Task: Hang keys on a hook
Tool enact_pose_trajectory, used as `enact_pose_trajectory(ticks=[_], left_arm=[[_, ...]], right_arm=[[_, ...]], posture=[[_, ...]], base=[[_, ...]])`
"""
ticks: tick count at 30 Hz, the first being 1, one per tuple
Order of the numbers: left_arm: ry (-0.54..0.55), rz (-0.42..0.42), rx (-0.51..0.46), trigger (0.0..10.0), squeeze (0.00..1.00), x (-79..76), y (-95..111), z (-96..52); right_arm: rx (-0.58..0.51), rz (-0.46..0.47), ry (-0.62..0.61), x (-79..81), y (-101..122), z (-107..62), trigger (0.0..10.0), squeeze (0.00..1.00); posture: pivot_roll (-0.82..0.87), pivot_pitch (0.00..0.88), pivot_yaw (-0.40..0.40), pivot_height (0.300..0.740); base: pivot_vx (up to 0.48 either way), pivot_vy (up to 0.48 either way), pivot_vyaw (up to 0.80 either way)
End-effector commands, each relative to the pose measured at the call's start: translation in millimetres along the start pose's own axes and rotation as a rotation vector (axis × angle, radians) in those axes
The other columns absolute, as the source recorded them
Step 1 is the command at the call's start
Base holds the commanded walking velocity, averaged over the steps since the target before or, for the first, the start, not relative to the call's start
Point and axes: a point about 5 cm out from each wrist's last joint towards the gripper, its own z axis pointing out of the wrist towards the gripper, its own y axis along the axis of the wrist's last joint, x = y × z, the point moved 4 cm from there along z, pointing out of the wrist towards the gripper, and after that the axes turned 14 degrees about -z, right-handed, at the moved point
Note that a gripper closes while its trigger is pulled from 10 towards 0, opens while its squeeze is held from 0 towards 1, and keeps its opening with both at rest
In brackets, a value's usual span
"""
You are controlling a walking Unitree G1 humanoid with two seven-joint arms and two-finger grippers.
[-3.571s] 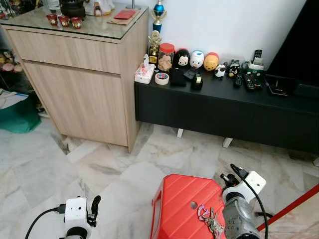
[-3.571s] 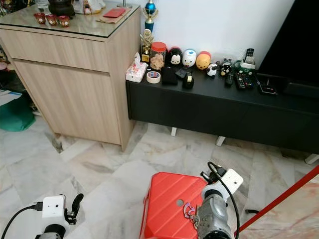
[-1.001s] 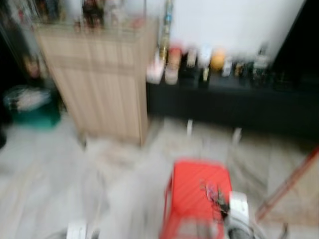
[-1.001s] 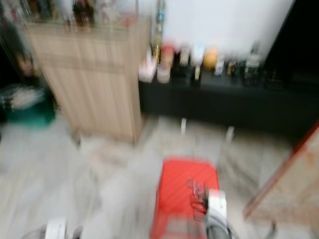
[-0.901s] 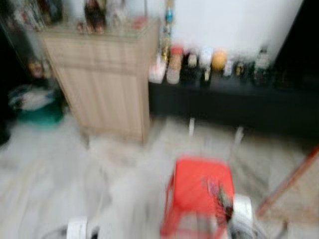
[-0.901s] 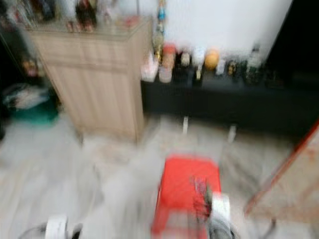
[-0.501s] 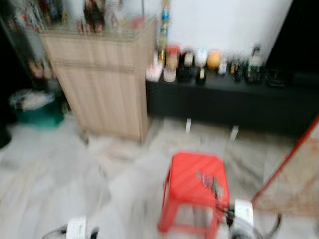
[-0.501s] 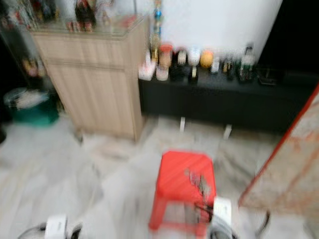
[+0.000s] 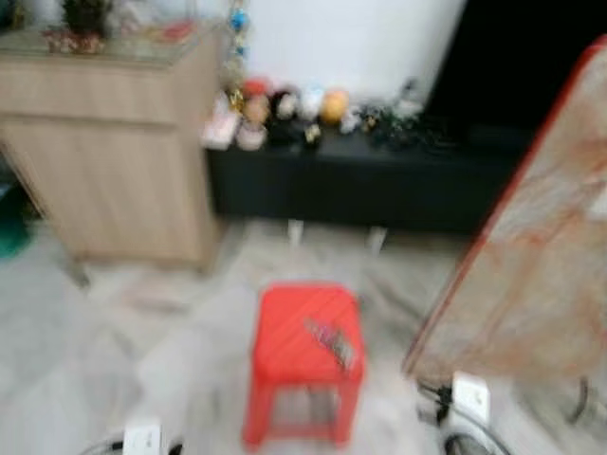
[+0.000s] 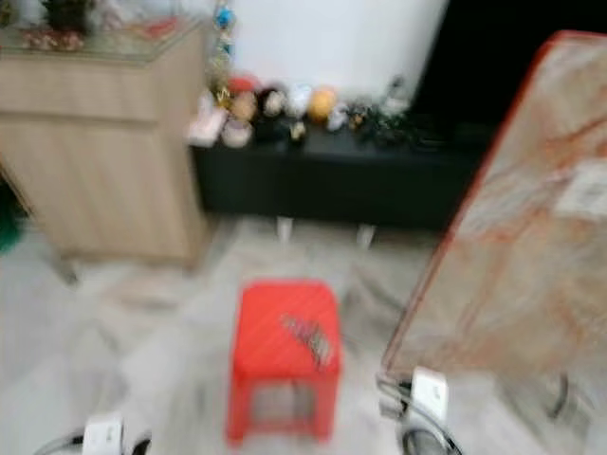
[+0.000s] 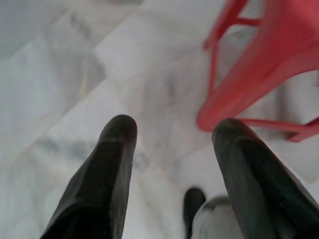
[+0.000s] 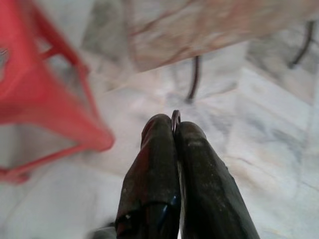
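One bunch of metal keys (image 9: 331, 343) lies on top of a small red plastic stool (image 9: 305, 332). The stool stands on the pale marble floor (image 9: 114, 322), near the robot and a bit to the right of the middle. The head pictures are blurry.

The left gripper (image 11: 172, 129) hangs low over the floor, just left of the stool. Its two black fingers are spread wide with nothing between them.

The right gripper (image 12: 172, 124) hangs low to the right of the stool. Its fingers are pressed tight together. A tiny dark ring (image 12: 175, 118) pokes out at the tips, but I cannot tell what it is.

A big brownish table top with a red edge (image 9: 531, 246) is on the right. Far off are a light wooden cabinet (image 9: 104, 180) on the left and a long low black shelf (image 9: 379, 185) with small round toys (image 9: 285, 104) on it.
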Motion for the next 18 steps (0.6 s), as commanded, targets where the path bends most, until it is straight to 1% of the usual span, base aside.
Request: enact_pose_trajectory(ticks=[1, 4, 6, 8, 9, 12, 13, 14, 16, 18], left_arm=[[-0.014, -0.001, -0.016, 10.0, 0.0, -6.6, 4, 1.7], [-0.011, -0.001, -0.013, 10.0, 0.0, -5.0, 3, 1.8], [-0.002, -0.013, -0.013, 10.0, 0.0, -4.2, 3, 1.5], [-0.004, -0.013, -0.013, 10.0, 0.0, -4.5, 3, 1.5], [-0.005, -0.014, -0.013, 10.0, 0.0, -4.7, 3, 1.4], [-0.006, -0.019, -0.014, 10.0, 0.0, -5.1, 3, 1.4], [-0.006, -0.019, -0.014, 10.0, 0.0, -5.1, 3, 1.4], [-0.006, -0.02, -0.014, 10.0, 0.0, -5.0, 3, 1.3], [-0.006, -0.021, -0.014, 10.0, 0.0, -4.9, 2, 1.2], [-0.007, -0.022, -0.016, 10.0, 0.0, -5.7, 3, 1.2]], right_arm=[[-0.025, 0.012, -0.038, -11.7, 7, 1.2, 10.0, 0.0], [-0.044, 0.009, -0.046, -13.0, 14, 2.2, 10.0, 0.0], [-0.073, 0.029, -0.06, -13.7, 25, 3.6, 10.0, 0.0], [-0.082, 0.036, -0.069, -14.3, 28, 3.9, 10.0, 0.0], [-0.101, 0.039, -0.078, -15.1, 35, 4.4, 10.0, 0.0], [-0.177, -0.001, -0.142, -22.6, 57, 4.4, 10.0, 0.0], [-0.177, -0.001, -0.142, -22.6, 57, 4.4, 10.0, 0.0], [-0.263, -0.016, -0.206, -30.5, 81, 2.4, 10.0, 0.0], [-0.321, -0.013, -0.239, -33.9, 97, 0.1, 10.0, 0.0], [-0.406, -0.037, -0.295, -38.1, 118, -5.1, 10.0, 0.0]], posture=[[0.05, 0.0, -0.075, 0.728], [0.05, 0.0, -0.074, 0.728], [0.06, 0.0, -0.074, 0.728], [0.06, 0.0, -0.075, 0.728], [0.06, 0.0, -0.075, 0.728], [0.06, 0.0, -0.075, 0.728], [0.06, 0.0, -0.075, 0.728], [0.06, 0.0, -0.075, 0.728], [0.05, 0.0, -0.076, 0.728], [0.05, 0.0, -0.076, 0.728]], base=[[0.0, -0.48, -0.79], [0.0, -0.48, 0.0], [0.0, 0.0, 0.0], [0.0, 0.0, 0.0], [0.0, 0.0, 0.0], [0.0, 0.0, 0.0], [0.0, 0.0, 0.0], [0.0, 0.0, 0.0], [0.0, 0.0, 0.0], [0.0, 0.0, 0.0]])
